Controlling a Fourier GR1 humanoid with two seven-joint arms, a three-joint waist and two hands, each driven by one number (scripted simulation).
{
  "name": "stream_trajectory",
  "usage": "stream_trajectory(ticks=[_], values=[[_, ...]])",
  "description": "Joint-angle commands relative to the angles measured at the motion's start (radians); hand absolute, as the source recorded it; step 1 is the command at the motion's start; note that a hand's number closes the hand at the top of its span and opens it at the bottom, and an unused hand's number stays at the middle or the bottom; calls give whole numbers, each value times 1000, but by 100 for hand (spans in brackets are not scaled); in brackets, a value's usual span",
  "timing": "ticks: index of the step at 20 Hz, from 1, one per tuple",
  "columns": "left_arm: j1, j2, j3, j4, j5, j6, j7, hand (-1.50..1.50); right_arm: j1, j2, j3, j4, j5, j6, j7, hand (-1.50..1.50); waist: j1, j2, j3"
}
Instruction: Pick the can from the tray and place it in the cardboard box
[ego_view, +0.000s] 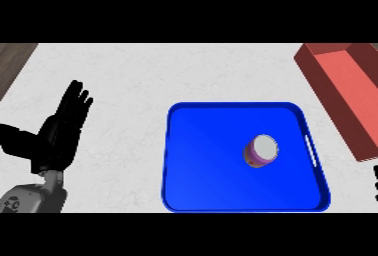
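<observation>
The tray (221, 190) lies on the worktop (148, 70), a little right of the middle and close to the near edge. The can (261, 150) stands in the tray, in its right half, apart from the rim. The cardboard box (347, 95) sits to the right of the tray and reaches further back. The left robot hand (63, 127) shows at the left side, well apart from the tray, fingers straight and pointing up.

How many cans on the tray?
1. The can stands right of centre on the blue tray. Nothing on the tray could hide another.
</observation>
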Motion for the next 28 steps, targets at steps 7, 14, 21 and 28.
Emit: stream_trajectory(ticks=[7, 14, 21, 28], values=[[-12, -23, 19, 23, -11, -18, 6, 0, -391, 119, 109, 127, 213, 134, 374, -150, -8, -3, 2], [1, -36, 37, 50, -25, -46, -40, 0, -504, 258, 103, 171, 253, 214, 414, -150, -17, -5, 3], [-5, -59, 21, -15, -65, 11, 44, 0, -463, 392, 167, 247, 433, 177, 365, -150, -23, -8, 4], [16, -47, 96, 103, -28, -111, -70, 0, -523, 431, 56, 342, 380, 218, 279, -150, -23, -5, 3]])
